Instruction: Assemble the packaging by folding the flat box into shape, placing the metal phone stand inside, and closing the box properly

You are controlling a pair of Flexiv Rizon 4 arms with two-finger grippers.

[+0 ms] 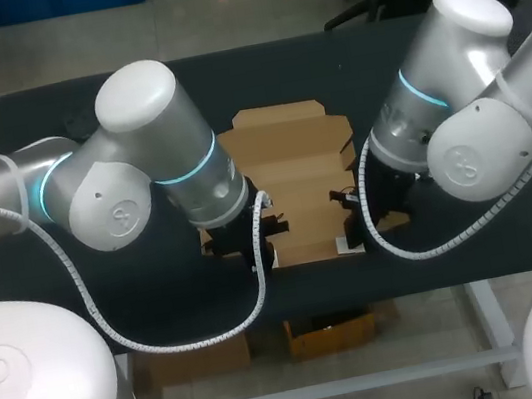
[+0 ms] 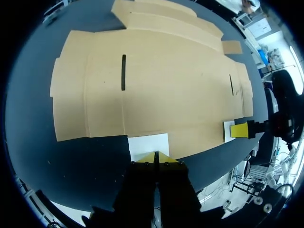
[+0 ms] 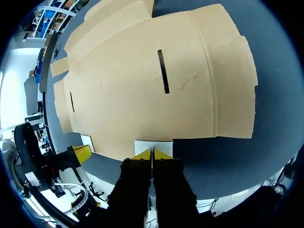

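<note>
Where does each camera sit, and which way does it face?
Head view: above and behind, facing down on the table; left arm, right arm, left hand and right hand at the flat box's near edge.
Left wrist view: on the left wrist, looking along its shut yellow tips across the box.
Right wrist view: on the right wrist, likewise from the other corner.
Shared: both wrist views show the box and the other hand's tip.

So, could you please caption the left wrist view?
Shut left pincer over a white tab at the edge of the flat cardboard box.
</note>
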